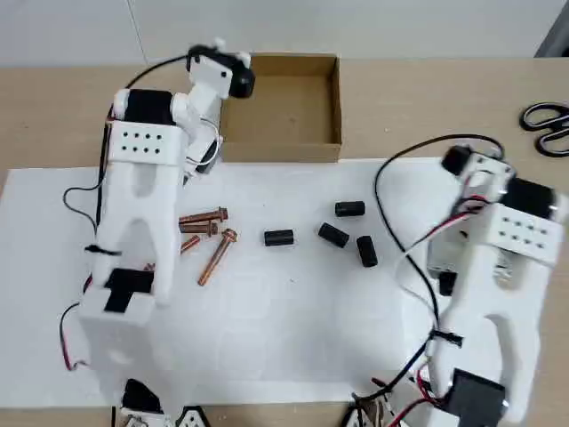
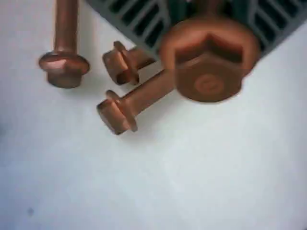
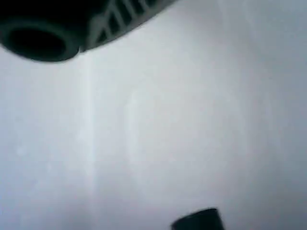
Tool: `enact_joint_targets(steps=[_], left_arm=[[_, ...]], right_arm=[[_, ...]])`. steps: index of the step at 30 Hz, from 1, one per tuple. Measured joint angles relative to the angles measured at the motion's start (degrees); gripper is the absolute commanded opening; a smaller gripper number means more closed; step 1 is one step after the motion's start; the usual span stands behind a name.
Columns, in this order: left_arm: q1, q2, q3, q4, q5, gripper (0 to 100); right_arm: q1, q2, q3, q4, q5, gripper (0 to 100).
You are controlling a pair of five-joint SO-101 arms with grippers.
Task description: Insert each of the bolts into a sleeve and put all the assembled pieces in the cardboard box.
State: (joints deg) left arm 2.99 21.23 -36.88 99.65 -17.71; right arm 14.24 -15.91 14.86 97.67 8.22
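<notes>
The left tool (image 2: 207, 24) is clenched on a copper bolt (image 2: 207, 67), its hexagonal head turned toward the wrist camera, over the white sheet (image 1: 293, 329) that covers much of the table (image 1: 53, 107). Below it, loose bolts (image 2: 125, 106) lie close together on the sheet, beside the left arm. The right tool (image 3: 72, 28) grips a black sleeve (image 3: 37, 42), its bore facing the wrist camera, over the sheet's right side. Four more sleeves (image 1: 333, 235) lie scattered at mid-sheet between the two arms, apart from one another. The cardboard box (image 1: 338, 98) stands open at the sheet's far edge. A pair of scissors (image 1: 547, 126) rests at the table's far right.
</notes>
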Motion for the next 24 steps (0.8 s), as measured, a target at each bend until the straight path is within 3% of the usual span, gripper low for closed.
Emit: enact_joint_targets(steps=[7, 13, 16, 24], left_arm=[[0.9, -6.0, 0.2, 0.1, 9.4, 1], [2.0, -13.6, 0.2, 0.1, 10.8, 1], [3.2, -18.8, 1.3, 0.1, 13.4, 1], [3.4, -29.3, 11.5, 0.1, 29.6, 1]], right_arm=[[-12.3, -6.9, 0.0, 0.0, -5.1, 0.4], [-19.3, -18.5, 0.0, -3.7, -5.5, 0.4], [-20.6, -24.6, 0.0, -7.4, -5.5, 0.3], [-21.0, -34.0, 8.0, -11.3, -5.5, 0.3]])
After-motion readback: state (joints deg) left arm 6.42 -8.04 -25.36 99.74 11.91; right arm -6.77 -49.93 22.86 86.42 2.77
